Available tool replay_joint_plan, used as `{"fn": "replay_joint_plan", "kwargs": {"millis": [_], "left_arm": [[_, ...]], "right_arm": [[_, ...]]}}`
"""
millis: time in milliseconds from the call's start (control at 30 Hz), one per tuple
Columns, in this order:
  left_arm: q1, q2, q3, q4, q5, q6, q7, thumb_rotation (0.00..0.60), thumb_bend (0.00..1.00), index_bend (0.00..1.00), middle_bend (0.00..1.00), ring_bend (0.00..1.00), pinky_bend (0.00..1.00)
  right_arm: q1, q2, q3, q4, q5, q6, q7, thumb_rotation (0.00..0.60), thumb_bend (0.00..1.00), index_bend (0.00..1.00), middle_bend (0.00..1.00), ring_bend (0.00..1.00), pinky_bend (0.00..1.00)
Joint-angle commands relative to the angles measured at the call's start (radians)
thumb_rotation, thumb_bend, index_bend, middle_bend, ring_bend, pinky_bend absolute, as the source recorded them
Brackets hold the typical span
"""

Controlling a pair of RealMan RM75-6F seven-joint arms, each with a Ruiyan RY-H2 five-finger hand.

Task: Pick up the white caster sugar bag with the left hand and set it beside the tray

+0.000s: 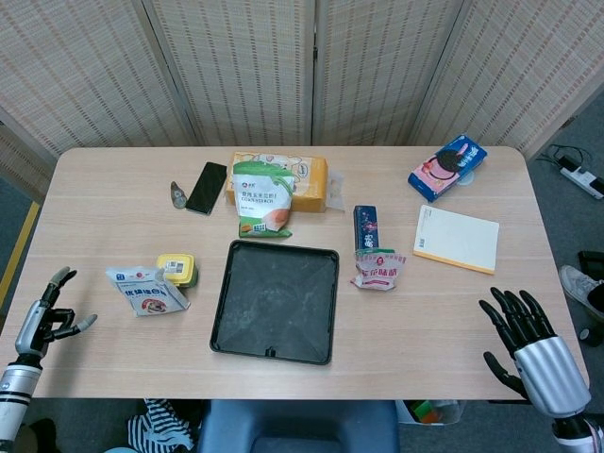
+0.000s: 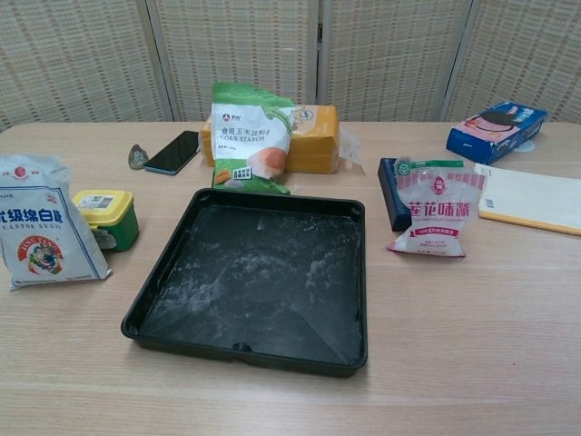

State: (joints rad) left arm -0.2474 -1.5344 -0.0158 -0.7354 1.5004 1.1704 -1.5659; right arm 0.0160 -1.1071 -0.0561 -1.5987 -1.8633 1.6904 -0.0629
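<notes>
The white caster sugar bag (image 1: 144, 290) (image 2: 44, 224) stands on the table left of the black tray (image 1: 276, 300) (image 2: 182, 282), with red and blue print on its front. My left hand (image 1: 47, 316) hovers at the table's front left corner, well left of the bag, fingers apart and holding nothing. At the front right edge my right hand (image 1: 525, 340) is raised with fingers spread, also holding nothing. Neither hand shows in the chest view.
A yellow-lidded green tin (image 1: 176, 269) (image 2: 107, 216) sits close behind the sugar bag. Behind the tray stand a corn starch bag (image 1: 260, 196), an orange box (image 1: 302, 179) and a phone (image 1: 206, 187). Right of the tray: a pink-print bag (image 1: 377, 269), a dark box (image 1: 365, 227), a notepad (image 1: 457, 239), a biscuit pack (image 1: 447, 166).
</notes>
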Motion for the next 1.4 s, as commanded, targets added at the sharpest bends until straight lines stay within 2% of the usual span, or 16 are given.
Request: {"fn": "replay_joint_plan", "kwargs": {"millis": [33,333,500,833,1067,1400], "left_arm": [[-0.012,-0.07,0.016,0.076,0.019,-0.01,-0.056,0.6,0.21,0.02,0.13,0.97,1.0],[-0.039,-0.161,0.064,0.19,0.067,-0.037,-0.098,0.6,0.21,0.05,0.14,0.97,1.0],[-0.057,-0.204,0.073,0.224,0.071,-0.072,-0.038,0.6,0.21,0.07,0.15,0.98,1.0],[-0.121,-0.191,0.108,0.22,0.102,-0.143,-0.008,0.6,0.21,0.11,0.17,1.0,1.0],[-0.143,-0.171,0.104,0.193,0.096,-0.148,-0.011,0.6,0.21,0.12,0.19,1.0,1.0],[-0.168,-0.172,0.09,0.135,0.069,-0.191,0.098,0.6,0.21,0.15,0.22,1.0,1.0]], "right_arm": [[0.004,0.002,-0.006,0.001,-0.009,-0.007,0.007,0.6,0.36,0.0,0.0,0.0,0.0],[-0.001,0.009,-0.006,0.01,-0.019,0.012,0.028,0.6,0.36,0.0,0.0,0.0,0.0],[0.002,0.01,-0.011,0.009,-0.023,0.001,0.028,0.6,0.35,0.0,0.0,0.0,0.0],[-0.002,0.012,-0.019,0.016,-0.045,0.015,0.036,0.6,0.35,0.0,0.0,0.0,0.0],[0.002,0.011,-0.017,0.012,-0.04,0.002,0.032,0.6,0.35,0.0,0.0,0.0,0.0],[-0.007,0.016,-0.019,0.019,-0.052,0.03,0.048,0.6,0.35,0.0,0.0,0.0,0.0]]}}
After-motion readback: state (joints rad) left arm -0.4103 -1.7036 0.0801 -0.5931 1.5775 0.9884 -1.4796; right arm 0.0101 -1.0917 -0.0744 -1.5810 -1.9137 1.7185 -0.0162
